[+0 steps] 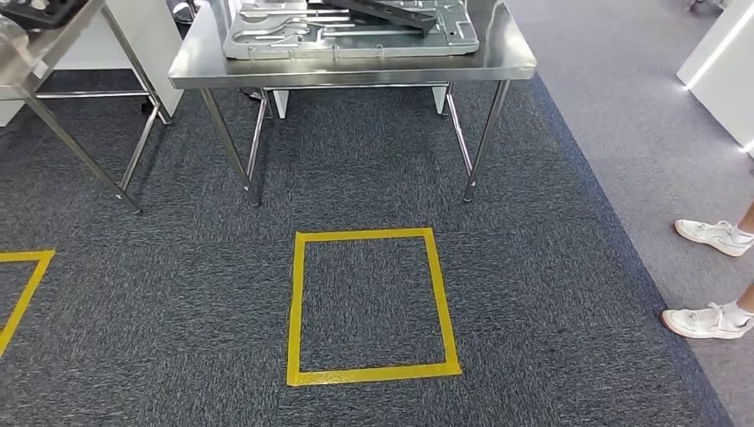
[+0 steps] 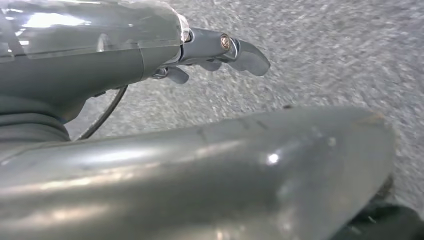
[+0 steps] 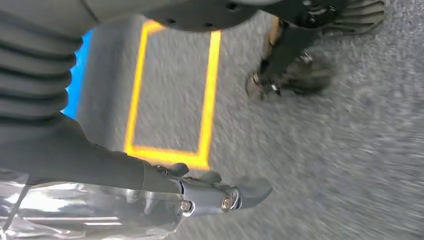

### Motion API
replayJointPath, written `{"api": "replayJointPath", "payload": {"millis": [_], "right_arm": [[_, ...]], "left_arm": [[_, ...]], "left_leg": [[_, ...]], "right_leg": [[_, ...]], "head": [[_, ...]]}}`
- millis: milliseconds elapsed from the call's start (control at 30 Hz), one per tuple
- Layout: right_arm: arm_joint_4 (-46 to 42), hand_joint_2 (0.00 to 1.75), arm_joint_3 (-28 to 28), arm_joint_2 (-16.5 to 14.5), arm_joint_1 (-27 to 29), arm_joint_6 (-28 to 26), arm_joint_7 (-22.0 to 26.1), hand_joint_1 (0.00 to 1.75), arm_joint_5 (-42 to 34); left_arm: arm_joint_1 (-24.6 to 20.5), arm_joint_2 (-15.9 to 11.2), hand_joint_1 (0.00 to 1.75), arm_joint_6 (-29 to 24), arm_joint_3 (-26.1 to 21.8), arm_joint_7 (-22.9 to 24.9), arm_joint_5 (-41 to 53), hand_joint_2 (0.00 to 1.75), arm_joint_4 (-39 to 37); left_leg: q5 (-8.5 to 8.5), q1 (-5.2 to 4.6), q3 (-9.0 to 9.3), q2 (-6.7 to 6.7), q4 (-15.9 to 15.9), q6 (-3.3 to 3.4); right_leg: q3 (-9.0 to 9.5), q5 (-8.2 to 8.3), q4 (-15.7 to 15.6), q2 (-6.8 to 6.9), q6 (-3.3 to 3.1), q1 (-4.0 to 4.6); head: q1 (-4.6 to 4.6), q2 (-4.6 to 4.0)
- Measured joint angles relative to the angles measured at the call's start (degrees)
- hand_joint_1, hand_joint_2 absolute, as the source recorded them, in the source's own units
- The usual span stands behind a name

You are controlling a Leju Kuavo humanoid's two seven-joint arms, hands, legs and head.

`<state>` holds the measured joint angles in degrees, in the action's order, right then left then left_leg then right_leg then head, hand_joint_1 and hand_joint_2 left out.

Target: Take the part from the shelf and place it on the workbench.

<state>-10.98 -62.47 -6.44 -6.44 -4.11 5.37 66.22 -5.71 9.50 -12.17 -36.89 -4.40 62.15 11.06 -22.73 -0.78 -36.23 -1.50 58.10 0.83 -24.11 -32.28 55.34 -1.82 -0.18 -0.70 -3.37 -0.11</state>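
Note:
A flat grey metal part [image 1: 347, 31] with cut-outs lies on a stainless steel table [image 1: 356, 69] straight ahead in the head view, with a dark bar [image 1: 391, 11] across its top. My left hand [image 2: 220, 50] hangs over grey carpet with its fingers stretched out and nothing in them; my own leg [image 2: 225, 170] crosses the foreground. My right hand [image 3: 220, 195] also hangs over the carpet, fingers extended and holding nothing, beside a yellow tape square [image 3: 210, 95].
A yellow tape square [image 1: 364, 235] marks the carpet in front of the table. A second steel table [image 1: 27, 62] carrying a dark object [image 1: 40, 9] stands at the far left. A person's white shoes [image 1: 711, 236] are at the right edge, near a white cabinet [image 1: 725, 71].

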Motion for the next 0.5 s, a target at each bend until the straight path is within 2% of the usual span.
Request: {"api": "replayJointPath", "payload": {"millis": [33, 67, 133, 167, 200, 233, 267, 300, 333, 367, 400, 433, 500], "right_arm": [[0.0, 0.00, 0.9, 0.1, -0.4, 0.3, -0.1, 0.00, 1.1], [0.0, 0.00, 2.0, 0.4, -0.9, 0.7, -0.4, 0.00, 2.1], [0.0, 0.00, 3.8, 1.0, -1.4, 1.1, -1.3, 0.00, 3.4], [0.0, 0.00, 4.5, 1.3, -1.5, 1.3, -1.7, 0.00, 3.7], [0.0, 0.00, 5.0, 1.6, -1.5, 1.4, -1.9, 0.00, 3.9], [0.1, 0.00, 5.4, 1.9, -1.5, 1.5, -2.0, 0.00, 4.0], [0.1, 0.00, 5.8, 2.1, -1.5, 1.5, -2.1, 0.00, 4.1], [0.2, 0.00, 6.1, 2.3, -1.5, 1.5, -2.1, 0.00, 4.1], [0.2, 0.00, 6.4, 2.4, -1.6, 1.6, -2.1, 0.00, 4.1], [0.2, 0.00, 6.7, 2.5, -1.7, 1.6, -2.0, 0.00, 4.1], [0.2, 0.00, 6.9, 2.5, -1.8, 1.6, -2.0, 0.00, 4.2], [0.2, 0.00, 7.2, 2.5, -1.9, 1.6, -2.0, 0.00, 4.2], [0.2, 0.00, 7.5, 2.5, -2.3, 1.6, -2.0, 0.00, 4.2]], "left_arm": [[-0.1, 0.1, 0.00, -0.1, 0.0, 0.1, 0.3, 0.00, 0.0], [-0.1, 0.1, 0.00, -0.2, 0.1, 0.3, 0.5, 0.00, 0.0], [0.1, 0.1, 0.00, -0.4, 0.1, 0.9, 0.8, 0.00, 0.0], [0.2, 0.1, 0.00, -0.4, 0.1, 1.2, 0.8, 0.00, 0.0], [0.4, 0.0, 0.00, -0.4, 0.1, 1.3, 0.8, 0.00, 0.0], [0.6, 0.0, 0.00, -0.4, 0.1, 1.4, 0.8, 0.00, 0.0], [0.7, -0.1, 0.00, -0.5, 0.1, 1.5, 0.8, 0.00, 0.0], [0.8, -0.2, 0.00, -0.5, 0.1, 1.5, 0.8, 0.00, 0.0], [0.9, -0.3, 0.00, -0.5, 0.1, 1.5, 0.8, 0.00, 0.0], [0.9, -0.3, 0.00, -0.6, 0.1, 1.5, 0.8, 0.00, 0.0], [0.8, -0.3, 0.00, -0.6, 0.1, 1.5, 0.8, 0.00, 0.0], [0.8, -0.4, 0.00, -0.7, 0.1, 1.6, 0.8, 0.00, 0.0], [0.9, -0.4, 0.00, -0.8, 0.1, 1.6, 0.8, 0.00, 0.0]], "left_leg": [[-0.50, 0.12, -0.39, 0.01, 0.5, -0.33], [-1.93, 0.27, -1.05, 0.15, 2.0, -0.67], [-6.61, 0.81, -3.27, 0.54, 8.2, -1.41], [-8.43, 1.09, -4.44, 0.60, 11.8, -1.83], [-9.10, 1.38, -5.09, 0.67, 14.6, -2.24], [-8.69, 1.65, -4.88, 0.83, 15.5, -2.61], [-7.44, 1.92, -3.56, 1.13, 14.2, -2.95], [-5.84, 2.17, -1.21, 1.81, 10.9, -3.25], [-4.90, 2.32, 1.44, 3.04, 6.7, -3.51], [-4.24, 2.22, 3.69, 4.13, 3.2, -3.42], [-4.13, 2.06, 5.02, 5.01, 0.9, -3.13], [-4.45, 1.81, 5.37, 5.37, -0.1, -2.59], [-4.43, 1.61, 4.94, 4.47, -0.3, -1.26]], "right_leg": [[-0.25, 0.50, -0.2, 0.54, -0.38, -0.13], [-0.54, 1.01, -0.3, 1.10, -0.73, -0.33], [-1.29, 1.71, -0.4, 2.31, -1.02, -0.40], [-1.69, 1.98, -0.3, 2.95, -0.96, -0.46], [-2.08, 2.19, -0.2, 3.66, -0.83, -0.54], [-2.42, 2.34, 0.0, 4.33, -0.66, -0.67], [-2.70, 2.42, 0.1, 5.00, -0.44, -0.85], [-2.89, 2.42, 0.4, 5.62, -0.16, -1.04], [-3.00, 2.36, 0.6, 6.17, 0.19, -1.17], [-3.07, 2.27, 0.8, 6.70, 0.63, -1.20], [-3.06, 2.19, 0.9, 7.18, 1.08, -1.13], [-3.05, 2.18, 1.0, 7.67, 1.53, -0.97], [-2.90, 2.20, 1.0, 8.55, 2.42, -0.86]], "head": [[0.01, 0.00], [0.01, 0.00], [0.01, 0.00], [0.01, 0.00], [0.01, 0.00], [0.01, 0.00], [0.01, 0.00], [0.01, 0.00], [0.01, 0.00], [0.01, 0.00], [0.03, 0.00], [0.05, 0.00], [0.09, 0.00]]}}
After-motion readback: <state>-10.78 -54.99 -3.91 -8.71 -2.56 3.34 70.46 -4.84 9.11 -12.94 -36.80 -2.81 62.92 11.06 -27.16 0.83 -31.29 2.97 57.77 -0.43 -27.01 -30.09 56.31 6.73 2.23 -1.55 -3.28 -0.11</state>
